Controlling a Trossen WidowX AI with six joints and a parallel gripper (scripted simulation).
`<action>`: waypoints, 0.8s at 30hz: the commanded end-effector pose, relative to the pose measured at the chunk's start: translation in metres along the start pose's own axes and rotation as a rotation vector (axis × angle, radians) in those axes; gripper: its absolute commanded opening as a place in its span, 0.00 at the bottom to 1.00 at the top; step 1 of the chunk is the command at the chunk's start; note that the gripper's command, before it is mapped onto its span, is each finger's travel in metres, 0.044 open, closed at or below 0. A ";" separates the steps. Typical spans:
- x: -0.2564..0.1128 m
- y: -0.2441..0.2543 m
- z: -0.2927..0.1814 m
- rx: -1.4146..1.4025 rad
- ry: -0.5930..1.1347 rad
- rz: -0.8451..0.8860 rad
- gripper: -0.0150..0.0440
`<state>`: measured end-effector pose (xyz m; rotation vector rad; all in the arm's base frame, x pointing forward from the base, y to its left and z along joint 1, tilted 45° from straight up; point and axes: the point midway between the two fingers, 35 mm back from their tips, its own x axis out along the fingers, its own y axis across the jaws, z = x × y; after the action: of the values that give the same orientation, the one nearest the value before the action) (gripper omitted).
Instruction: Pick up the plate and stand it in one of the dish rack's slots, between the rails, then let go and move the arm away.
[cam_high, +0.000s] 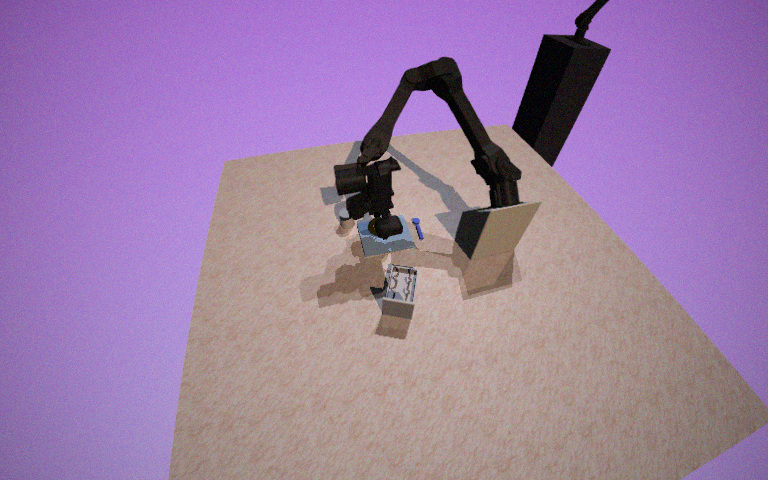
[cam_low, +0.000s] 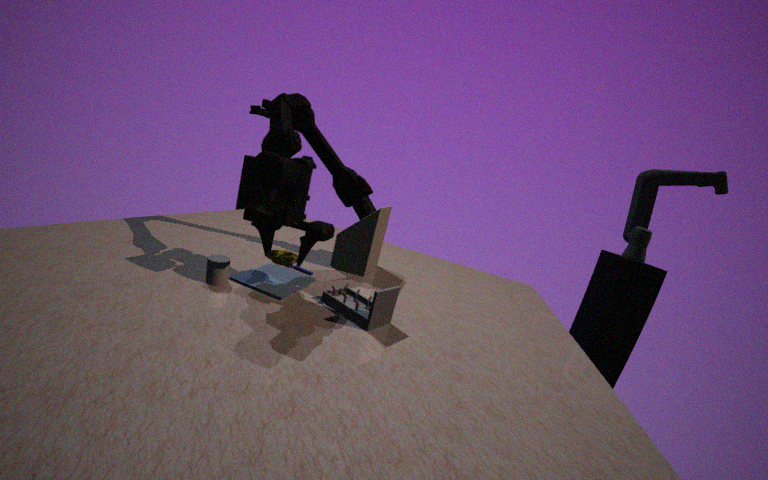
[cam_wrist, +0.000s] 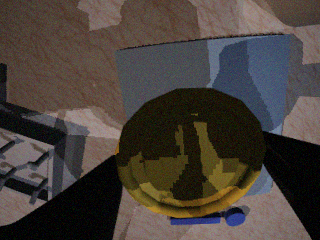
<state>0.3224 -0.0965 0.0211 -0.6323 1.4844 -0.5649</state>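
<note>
A round yellow plate (cam_high: 372, 228) (cam_low: 281, 257) (cam_wrist: 187, 160) is between my gripper's fingers, held a little above the pale blue mat (cam_high: 390, 249) (cam_low: 283, 289) (cam_wrist: 160, 67). My gripper (cam_low: 283, 260) points down and is shut on the plate, with one finger at each side of its rim. The plate is roughly level in the exterior view and partly hidden behind a finger in the top view. The grey dish rack (cam_high: 397, 309) (cam_low: 386, 306) (cam_wrist: 35, 123) stands beside the mat, on the left in the wrist view. Its slots hold no plate.
A beige cylinder (cam_high: 344, 218) (cam_low: 218, 270) stands beside the mat. A blue utensil (cam_high: 418, 228) (cam_low: 304, 270) (cam_wrist: 195, 220) lies at the mat's other side. A tilted tan slab (cam_high: 504, 226) (cam_low: 362, 243) stands near the arm's base. A dark pillar (cam_high: 560, 90) (cam_low: 617, 305) stands beyond the table edge.
</note>
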 end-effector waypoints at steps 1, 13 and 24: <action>-0.026 0.002 0.005 0.009 -0.013 0.008 0.25; -0.092 0.006 0.005 0.009 -0.007 0.000 0.25; -0.123 0.007 0.002 -0.013 -0.006 -0.011 0.25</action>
<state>0.3218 -0.0102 0.1025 -0.6449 1.4773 -0.5759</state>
